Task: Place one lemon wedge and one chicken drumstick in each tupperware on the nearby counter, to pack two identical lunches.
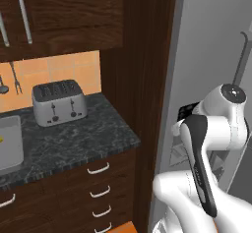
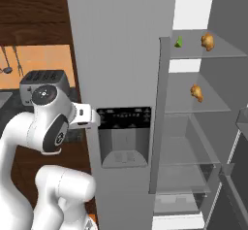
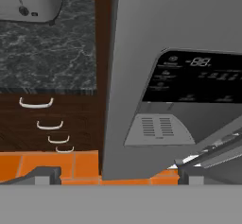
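Left base view: the arm (image 1: 206, 143) rises at lower right, in front of the grey fridge door (image 1: 206, 40). Left of it the counter (image 1: 74, 138) carries a toaster (image 1: 59, 102), and a grey tupperware (image 1: 10, 146) sits at the left edge with a speck of yellow inside.

Right base view: the fridge stands open on the right. A green wedge (image 2: 179, 42) and a drumstick (image 2: 208, 41) lie on the top shelf (image 2: 213, 54); a second drumstick (image 2: 196, 92) lies on the shelf below. All three are well apart from the arm, which is bent at lower left before the dispenser panel (image 2: 124, 137).

Hand view: the gripper (image 3: 118, 176) has its jaws wide apart, holding nothing. The dispenser panel lies just ahead of the right finger (image 3: 191, 173). Counter, toaster and drawer handles (image 3: 36, 104) lie beyond the left finger, orange floor (image 3: 56, 161) between.
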